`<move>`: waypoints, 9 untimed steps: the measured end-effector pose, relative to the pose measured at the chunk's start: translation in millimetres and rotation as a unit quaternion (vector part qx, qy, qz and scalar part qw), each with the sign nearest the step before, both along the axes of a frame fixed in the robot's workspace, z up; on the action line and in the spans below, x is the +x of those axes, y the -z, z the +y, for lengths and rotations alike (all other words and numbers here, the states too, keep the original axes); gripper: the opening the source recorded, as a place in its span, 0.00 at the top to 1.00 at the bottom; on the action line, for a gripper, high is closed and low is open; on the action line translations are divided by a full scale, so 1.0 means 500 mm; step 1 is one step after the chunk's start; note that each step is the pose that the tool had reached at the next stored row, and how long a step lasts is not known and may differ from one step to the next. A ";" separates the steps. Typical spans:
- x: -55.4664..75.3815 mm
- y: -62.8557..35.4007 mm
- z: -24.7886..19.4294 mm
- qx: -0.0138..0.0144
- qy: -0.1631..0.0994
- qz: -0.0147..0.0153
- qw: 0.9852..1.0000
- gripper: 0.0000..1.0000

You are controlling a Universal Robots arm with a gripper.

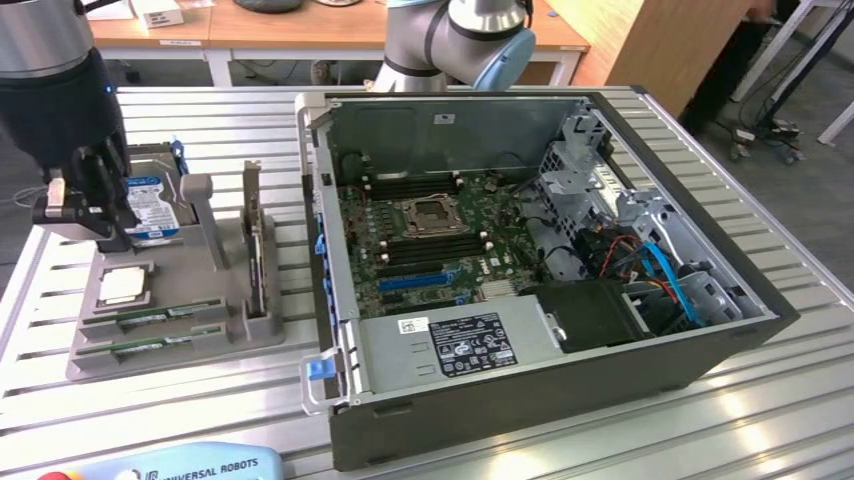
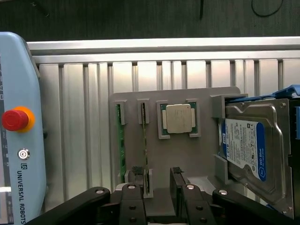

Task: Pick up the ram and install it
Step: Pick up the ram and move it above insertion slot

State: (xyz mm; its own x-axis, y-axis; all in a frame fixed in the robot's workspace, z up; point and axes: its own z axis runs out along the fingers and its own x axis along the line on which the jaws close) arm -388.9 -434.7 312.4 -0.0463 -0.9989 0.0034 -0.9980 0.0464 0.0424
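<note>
Two green ram sticks stand on edge in slots of a grey holder [image 1: 200, 335]: one ram stick [image 1: 167, 312] [image 2: 144, 138] and a second ram stick [image 1: 142, 346] [image 2: 121, 140] beside it. My gripper [image 1: 104, 235] [image 2: 157, 180] hovers above the holder between the ram sticks and the processor chip, open with nothing between its fingers. In the wrist view one finger [image 2: 137, 178] lies close to the end of the nearer ram stick without gripping it. The open computer case [image 1: 534, 250] shows its motherboard [image 1: 427, 230] with long black memory slots [image 1: 434, 250] beside the processor socket.
The holder also carries a silver processor chip [image 2: 178, 118] [image 1: 120, 287] and a hard drive with a blue label [image 2: 248, 145] [image 1: 154, 205]. A light-blue teach pendant [image 2: 18, 140] [image 1: 187, 465] lies on the slatted aluminium table [image 1: 747, 420] near the holder. Cables and drive cages fill the case's right side.
</note>
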 end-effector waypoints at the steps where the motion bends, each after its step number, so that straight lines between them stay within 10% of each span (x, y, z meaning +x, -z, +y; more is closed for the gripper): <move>1: 0.000 0.002 0.0000 0.000 0.000 0.000 1.000 0.64; 9: 0.000 0.016 0.0000 0.000 0.000 0.000 1.000 0.64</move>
State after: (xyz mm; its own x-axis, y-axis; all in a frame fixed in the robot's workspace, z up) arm -389.0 -434.7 304.5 -0.0463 -0.9989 0.0035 -0.9980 0.0464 0.0424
